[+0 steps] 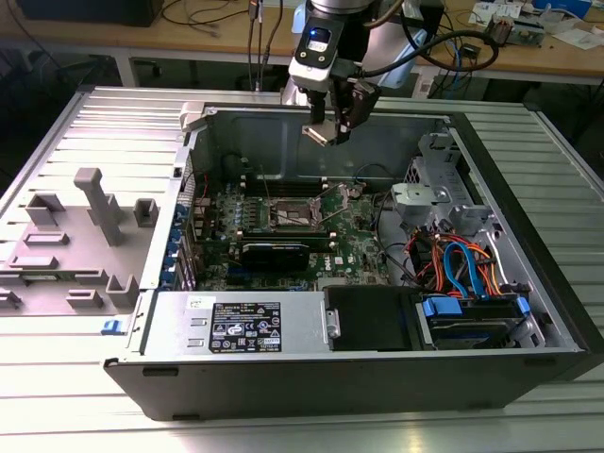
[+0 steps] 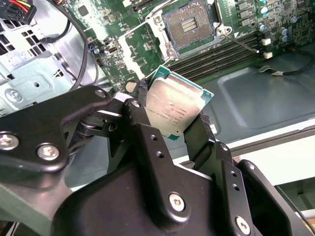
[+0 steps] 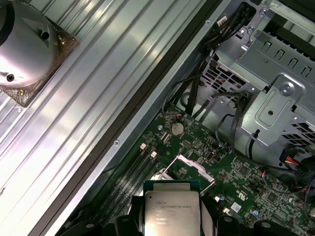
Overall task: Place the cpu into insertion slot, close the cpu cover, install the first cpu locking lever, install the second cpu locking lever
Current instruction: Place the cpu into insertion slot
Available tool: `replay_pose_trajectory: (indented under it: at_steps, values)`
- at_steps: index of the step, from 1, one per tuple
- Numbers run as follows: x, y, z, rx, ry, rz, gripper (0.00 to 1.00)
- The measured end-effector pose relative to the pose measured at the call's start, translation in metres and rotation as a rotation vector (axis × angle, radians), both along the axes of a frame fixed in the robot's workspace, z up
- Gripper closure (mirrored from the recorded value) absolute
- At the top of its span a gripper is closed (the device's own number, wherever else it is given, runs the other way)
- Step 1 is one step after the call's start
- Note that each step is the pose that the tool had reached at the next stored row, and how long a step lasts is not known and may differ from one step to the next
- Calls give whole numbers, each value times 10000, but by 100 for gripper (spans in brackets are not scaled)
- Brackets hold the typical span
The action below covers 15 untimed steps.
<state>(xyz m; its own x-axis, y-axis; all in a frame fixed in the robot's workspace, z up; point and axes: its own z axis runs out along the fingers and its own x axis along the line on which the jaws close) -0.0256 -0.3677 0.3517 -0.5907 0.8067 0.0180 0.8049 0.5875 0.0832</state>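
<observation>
My gripper (image 1: 330, 121) hangs above the open computer case and is shut on the cpu (image 1: 319, 134), a flat square chip with a silvery top. In both wrist views the cpu (image 2: 174, 105) (image 3: 171, 209) sits clamped by its edges between the black fingers (image 2: 142, 123). The insertion slot (image 1: 295, 215) (image 2: 189, 24) lies uncovered on the green motherboard (image 1: 359, 241), well below the chip. The cpu cover (image 2: 140, 51) (image 3: 191, 166) stands swung up beside the slot. A thin locking lever (image 2: 241, 44) sticks out at the slot's side.
A black card (image 1: 274, 250) and memory slots (image 2: 221, 54) lie beside the socket. A drive cage with blue and orange cables (image 1: 462, 274) is at the exterior view's right, a power supply (image 1: 245, 326) in front. A grey plastic fixture (image 1: 85, 226) sits outside the case.
</observation>
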Motion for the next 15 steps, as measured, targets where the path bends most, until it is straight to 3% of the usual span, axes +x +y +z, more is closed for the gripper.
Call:
replay_pose_trajectory:
  at_steps: [8, 15]
  values:
    - [0, 0, -19, -9, 0, -453, 46]
    - [0, 0, -85, -49, 23, -1783, 46]
